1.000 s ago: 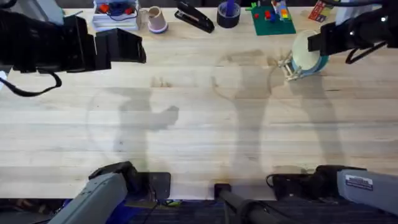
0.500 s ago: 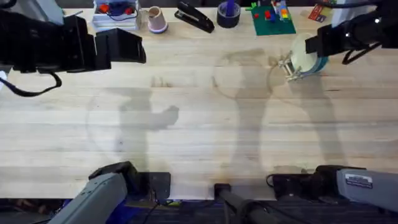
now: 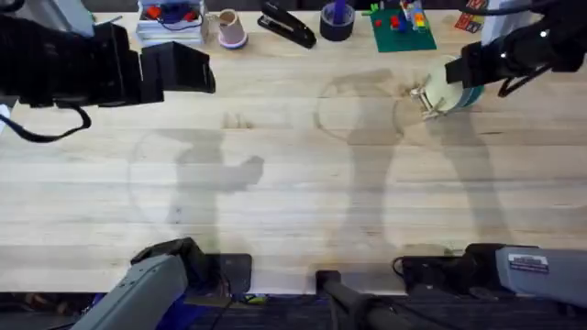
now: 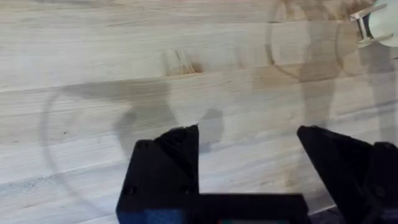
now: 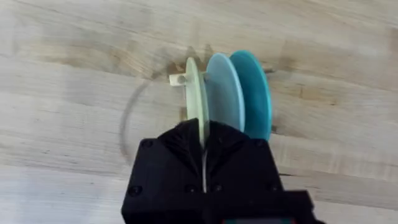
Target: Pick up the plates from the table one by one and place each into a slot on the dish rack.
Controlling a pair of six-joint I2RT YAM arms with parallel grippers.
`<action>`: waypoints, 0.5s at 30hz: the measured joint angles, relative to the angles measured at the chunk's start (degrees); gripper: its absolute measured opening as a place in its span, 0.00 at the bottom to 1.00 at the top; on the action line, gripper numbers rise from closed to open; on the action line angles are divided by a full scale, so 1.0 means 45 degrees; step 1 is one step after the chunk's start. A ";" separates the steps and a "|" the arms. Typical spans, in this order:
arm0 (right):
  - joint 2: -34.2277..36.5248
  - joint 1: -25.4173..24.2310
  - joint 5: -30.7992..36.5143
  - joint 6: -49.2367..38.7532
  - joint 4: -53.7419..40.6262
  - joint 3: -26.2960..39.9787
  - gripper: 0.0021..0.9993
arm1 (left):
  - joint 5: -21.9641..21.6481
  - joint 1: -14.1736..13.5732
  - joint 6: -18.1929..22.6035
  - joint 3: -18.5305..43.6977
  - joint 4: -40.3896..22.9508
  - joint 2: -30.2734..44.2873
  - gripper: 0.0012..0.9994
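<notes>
Fingers (image 5: 186,146) grip cream plate (image 5: 194,93) — racked.

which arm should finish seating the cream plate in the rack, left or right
Right. The right pincer is shut on the cream plate, standing upright in the dish rack beside the light blue and teal plates. The left pincer hangs open over bare table, far off.

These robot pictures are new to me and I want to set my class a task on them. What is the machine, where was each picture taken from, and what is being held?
Two robot arms stand at a wooden table. One camera looks down from above; one sits on each wrist. The left gripper hangs open over bare wood. The right gripper is shut on a cream plate, standing on edge in a small wooden rack beside a pale blue plate and a teal plate. Along the table's far edge lie a stapler, a cup and toy bricks.
</notes>
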 joint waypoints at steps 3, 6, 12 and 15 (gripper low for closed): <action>0.0001 0.0000 -0.0005 0.0014 0.0000 0.0000 0.06 | 0.0000 0.0000 0.0000 0.0000 0.0004 0.0004 0.97; 0.0001 0.0000 -0.0010 0.0048 0.0005 0.0000 0.11 | 0.0005 0.0000 0.0000 0.0000 0.0004 0.0004 0.96; 0.0001 0.0000 -0.0005 0.0044 0.0019 0.0000 0.14 | 0.0000 0.0000 0.0000 0.0000 0.0004 0.0001 0.97; -0.0004 0.0000 -0.0008 0.0046 0.0019 0.0000 0.14 | 0.0000 0.0000 0.0000 0.0000 0.0004 0.0004 0.96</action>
